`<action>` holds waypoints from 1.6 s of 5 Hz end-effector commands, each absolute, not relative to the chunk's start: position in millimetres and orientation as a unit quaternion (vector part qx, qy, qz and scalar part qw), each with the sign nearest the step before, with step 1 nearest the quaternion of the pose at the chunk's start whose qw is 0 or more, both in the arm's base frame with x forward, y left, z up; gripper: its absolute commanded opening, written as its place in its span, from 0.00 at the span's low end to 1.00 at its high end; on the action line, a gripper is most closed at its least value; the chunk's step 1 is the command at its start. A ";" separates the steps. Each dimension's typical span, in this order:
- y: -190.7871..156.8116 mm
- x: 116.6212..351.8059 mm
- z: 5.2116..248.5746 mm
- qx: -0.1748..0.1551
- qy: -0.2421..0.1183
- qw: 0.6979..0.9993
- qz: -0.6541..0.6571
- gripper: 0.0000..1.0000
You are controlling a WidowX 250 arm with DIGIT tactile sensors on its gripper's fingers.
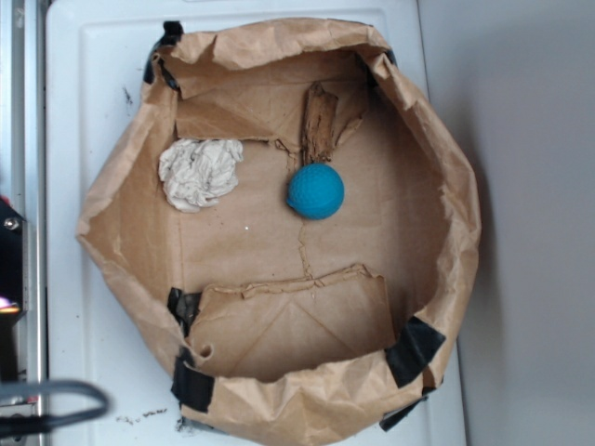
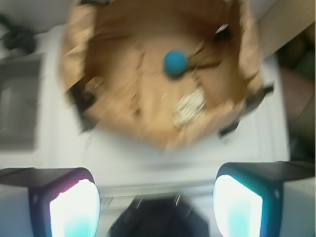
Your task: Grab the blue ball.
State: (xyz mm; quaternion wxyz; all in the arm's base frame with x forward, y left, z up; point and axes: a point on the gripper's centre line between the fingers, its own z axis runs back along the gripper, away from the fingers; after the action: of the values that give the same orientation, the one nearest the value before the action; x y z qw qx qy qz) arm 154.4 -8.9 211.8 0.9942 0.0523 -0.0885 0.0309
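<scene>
A: Where's the blue ball (image 1: 316, 191)?
B: Mid-floor of the paper bag tray (image 1: 121, 232), nr its far flap, white paper wad (image 1: 199, 173) beside it.
A: And the claw (image 2: 157, 205)?
B: Wide open, empty, well apart, outside the tray's rim; wrist view blurred.

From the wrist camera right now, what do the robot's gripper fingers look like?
The gripper has two blocky fingers in dark housings, with pale, glowing pads tinted pink and turquoise. A dark, angular part of the body sits between them. The picture is blurred, so markings and cables cannot be made out.
</scene>
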 end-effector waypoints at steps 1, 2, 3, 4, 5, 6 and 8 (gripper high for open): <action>22.0 255.6 194.8 0.093 -0.113 0.986 0.082 1.00; 24.1 297.2 175.9 0.087 -0.089 0.992 -0.006 1.00; 24.1 297.2 175.9 0.087 -0.089 0.992 -0.006 1.00; 24.1 297.2 175.9 0.087 -0.089 0.992 -0.006 1.00; 24.1 297.2 175.9 0.087 -0.089 0.992 -0.006 1.00; 36.2 292.7 153.7 0.038 -0.093 0.987 -0.127 1.00; 41.1 286.9 123.8 -0.004 -0.109 0.955 -0.275 1.00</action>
State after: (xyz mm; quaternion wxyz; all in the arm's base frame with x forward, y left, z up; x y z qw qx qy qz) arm 284.4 36.3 116.7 0.9556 -0.0149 -0.0936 -0.2790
